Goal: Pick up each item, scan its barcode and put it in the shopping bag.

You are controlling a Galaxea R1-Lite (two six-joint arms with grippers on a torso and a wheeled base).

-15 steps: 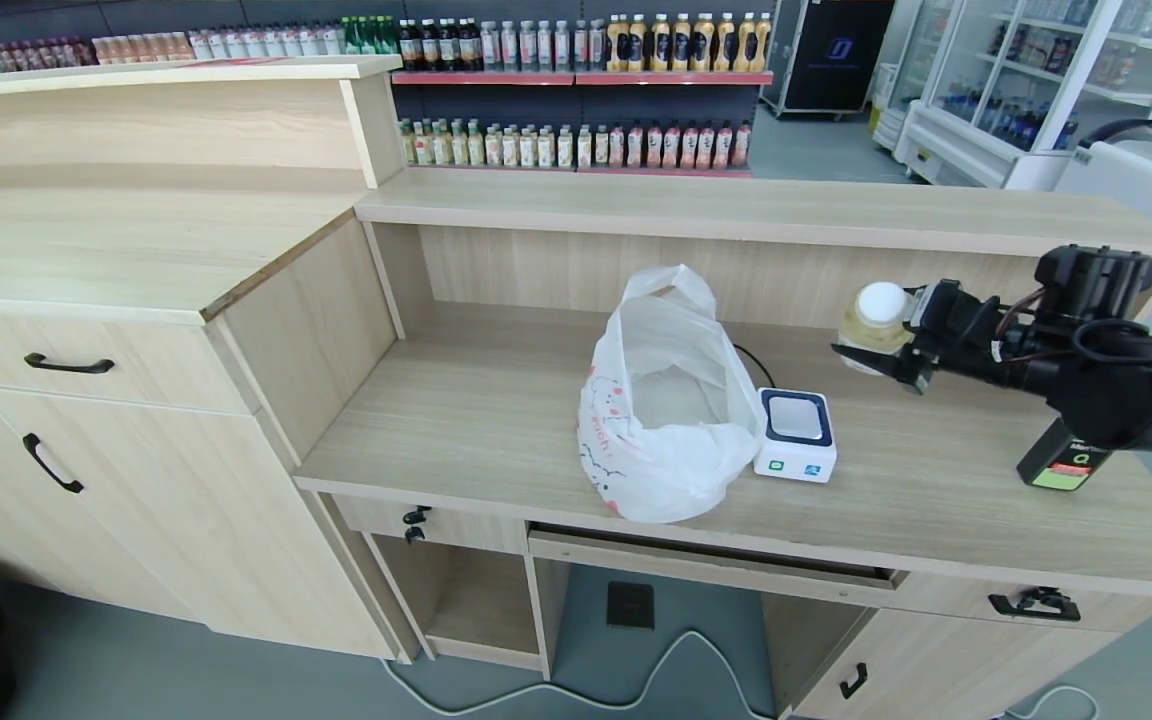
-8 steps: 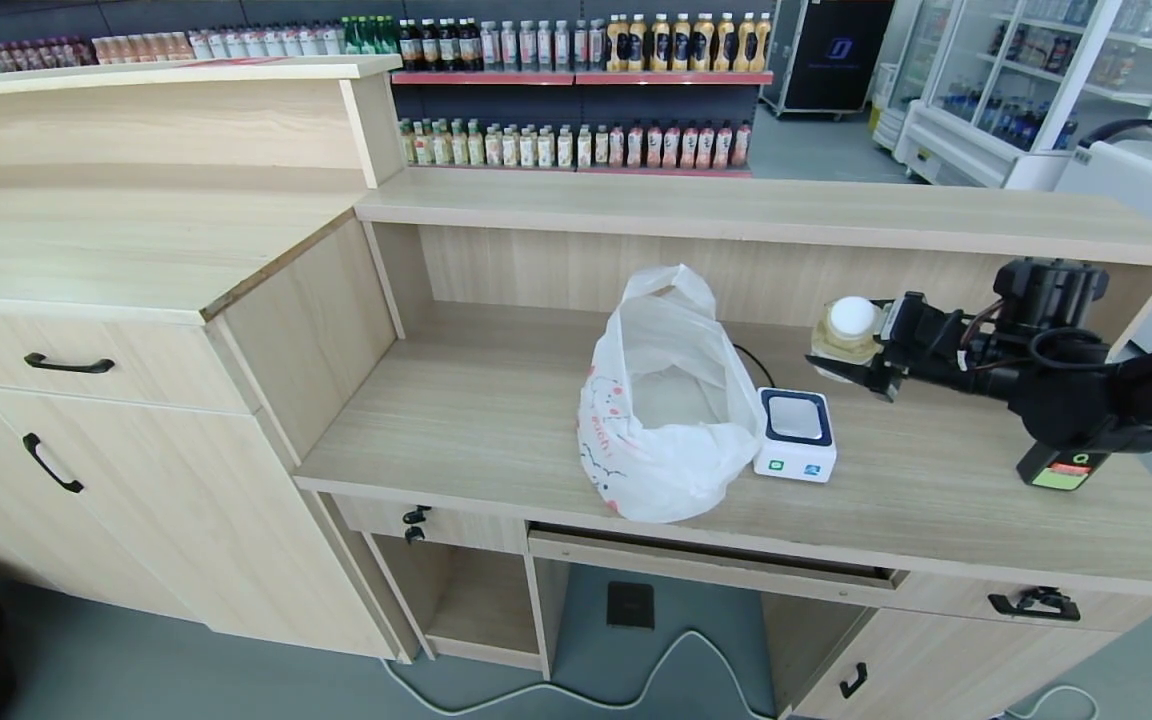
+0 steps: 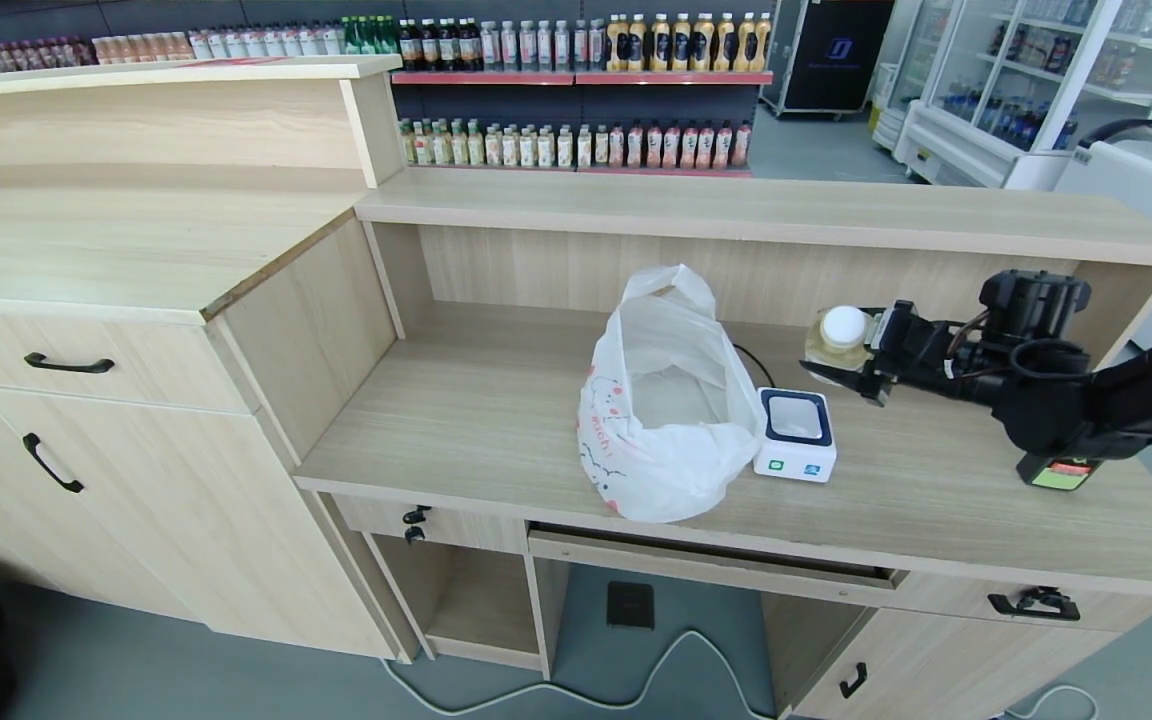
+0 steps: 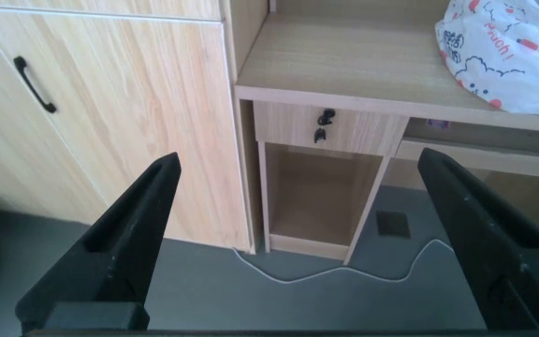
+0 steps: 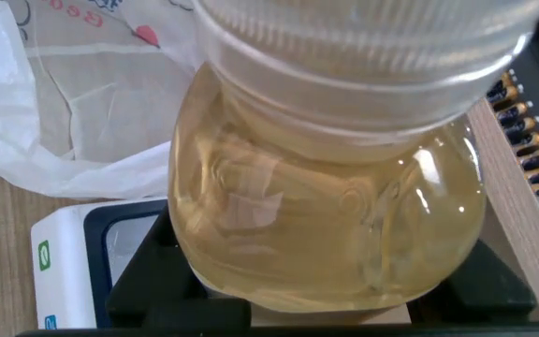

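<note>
the right gripper is clamped on a bottle of pale yellow liquid with a white cap, held in the air just to the right of the scanner and a little behind it, not yet over its dark window. the bottle's long axis looks roughly upright, cap uppermost, so the side wall would probably have to be turned down toward the scanner for a read. the right arm is by far the nearer one. the shopping bag stands open, touching the scanner's left side. the right wrist view shows the bottle close up, with the scanner below it; no barcode can be made out. the left gripper hangs well left of the scanner, above counter height, jaws spread wide and holding nothing.
</note>
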